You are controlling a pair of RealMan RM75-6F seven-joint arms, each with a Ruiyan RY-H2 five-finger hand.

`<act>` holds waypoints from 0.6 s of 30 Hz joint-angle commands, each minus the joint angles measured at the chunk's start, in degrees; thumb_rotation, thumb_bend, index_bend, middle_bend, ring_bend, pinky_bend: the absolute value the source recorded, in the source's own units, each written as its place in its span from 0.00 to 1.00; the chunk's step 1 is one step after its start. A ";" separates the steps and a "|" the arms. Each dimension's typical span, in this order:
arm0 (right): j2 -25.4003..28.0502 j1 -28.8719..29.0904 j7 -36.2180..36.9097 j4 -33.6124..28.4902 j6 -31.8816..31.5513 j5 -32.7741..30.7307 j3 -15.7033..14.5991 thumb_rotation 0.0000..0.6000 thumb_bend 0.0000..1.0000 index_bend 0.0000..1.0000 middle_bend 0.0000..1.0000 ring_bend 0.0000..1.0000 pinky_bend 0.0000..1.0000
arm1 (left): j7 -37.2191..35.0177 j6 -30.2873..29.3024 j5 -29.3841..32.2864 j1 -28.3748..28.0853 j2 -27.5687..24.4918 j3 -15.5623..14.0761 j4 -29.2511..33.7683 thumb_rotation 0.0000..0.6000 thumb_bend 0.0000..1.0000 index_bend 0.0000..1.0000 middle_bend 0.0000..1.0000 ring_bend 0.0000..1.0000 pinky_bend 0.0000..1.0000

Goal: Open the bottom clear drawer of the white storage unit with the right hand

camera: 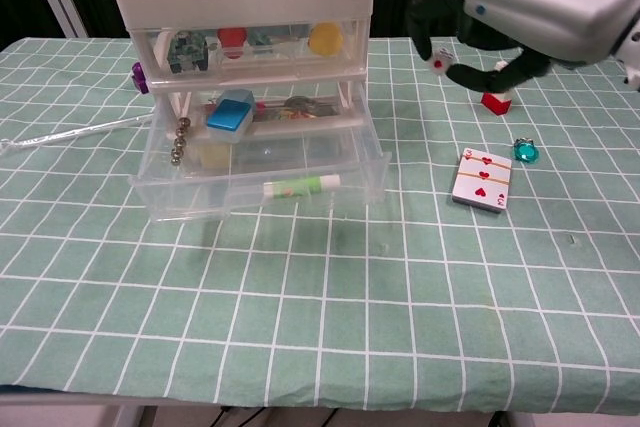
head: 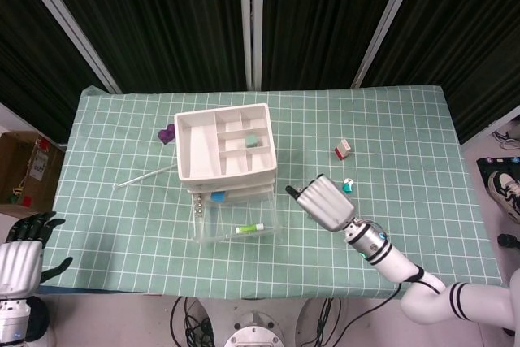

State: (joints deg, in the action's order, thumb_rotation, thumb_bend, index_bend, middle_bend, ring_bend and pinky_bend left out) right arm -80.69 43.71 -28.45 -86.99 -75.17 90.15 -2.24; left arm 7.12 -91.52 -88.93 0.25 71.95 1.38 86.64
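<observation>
Bottom clear drawer (camera: pixel 262 179) stands pulled out; my right hand (head: pixel 325 201) hovers beside it, fingers curled, holding a small white die

**Room to move near the drawers**

The pulled-out bottom clear drawer (camera: pixel 262 187) blocks the cloth at left centre of the chest view. Right of it lie a playing card (camera: pixel 483 180), a teal bead (camera: pixel 526 151) and a red block (camera: pixel 496 102) (small things, near each other). The lower half of the tablecloth (camera: pixel 330 337) lies bare.
</observation>
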 commanded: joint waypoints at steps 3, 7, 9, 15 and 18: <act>-4.40 -2.21 6.26 8.49 4.77 0.14 -2.54 1.00 0.33 0.63 0.96 1.00 1.00 | 1.56 -0.57 -0.45 0.20 -0.53 -0.22 1.68 1.00 0.05 0.29 0.19 0.17 0.19; -8.43 -2.02 9.00 12.54 7.23 1.64 -2.97 1.00 0.33 0.59 0.96 1.00 1.00 | 2.37 -0.96 -0.50 0.53 -0.97 -0.40 2.62 1.00 0.05 0.29 0.19 0.17 0.19; -9.83 -1.98 9.91 13.94 8.08 2.22 -3.11 1.00 0.33 0.57 0.96 1.00 1.00 | 2.63 -1.07 -0.44 0.71 -1.12 -0.50 2.86 1.00 0.05 0.29 0.19 0.17 0.19; -10.91 -2.55 10.29 15.27 10.54 2.46 -3.27 1.00 0.32 0.27 0.96 1.00 1.00 | 2.83 -1.36 -0.36 0.98 -1.30 -0.51 3.18 1.00 0.05 0.29 0.19 0.17 0.19; -9.64 -3.40 9.81 13.61 9.73 2.27 -2.67 1.00 0.24 0.09 0.96 1.00 1.00 | 3.03 -1.04 -0.47 0.75 -1.21 -0.48 3.21 1.00 0.05 0.29 0.19 0.17 0.19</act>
State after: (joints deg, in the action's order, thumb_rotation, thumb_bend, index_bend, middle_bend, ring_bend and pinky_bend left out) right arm -91.00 40.81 -18.37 -72.56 -64.87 92.52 -5.25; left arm 10.10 -92.61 -89.37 1.04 70.72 0.89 89.84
